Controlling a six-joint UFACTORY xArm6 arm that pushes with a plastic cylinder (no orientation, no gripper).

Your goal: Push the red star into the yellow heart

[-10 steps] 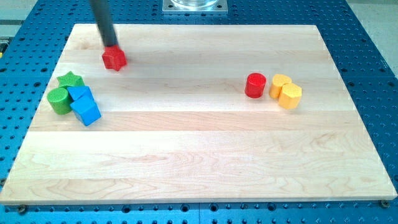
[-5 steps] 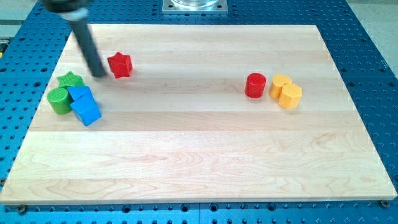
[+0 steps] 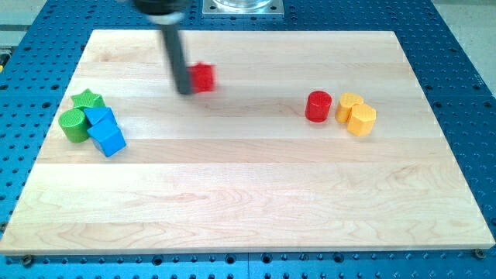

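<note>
The red star (image 3: 202, 77) lies on the wooden board's upper middle, slightly blurred. My tip (image 3: 185, 91) is right against the star's left side, a little lower in the view. The rod rises from it toward the view's top. At the view's right two yellow blocks touch each other: the upper left one (image 3: 349, 103) looks like the yellow heart, the lower right one (image 3: 362, 119) is a yellow hexagon-like block. The star is well to the left of them.
A red cylinder (image 3: 318, 106) stands just left of the yellow blocks, between them and the star. At the view's left is a cluster: a green star (image 3: 87, 99), a green cylinder (image 3: 74, 125) and two blue blocks (image 3: 106, 132).
The red star has slid right, from the board's upper left toward the upper middle. My tip went round to the star's left side and followed it right.
</note>
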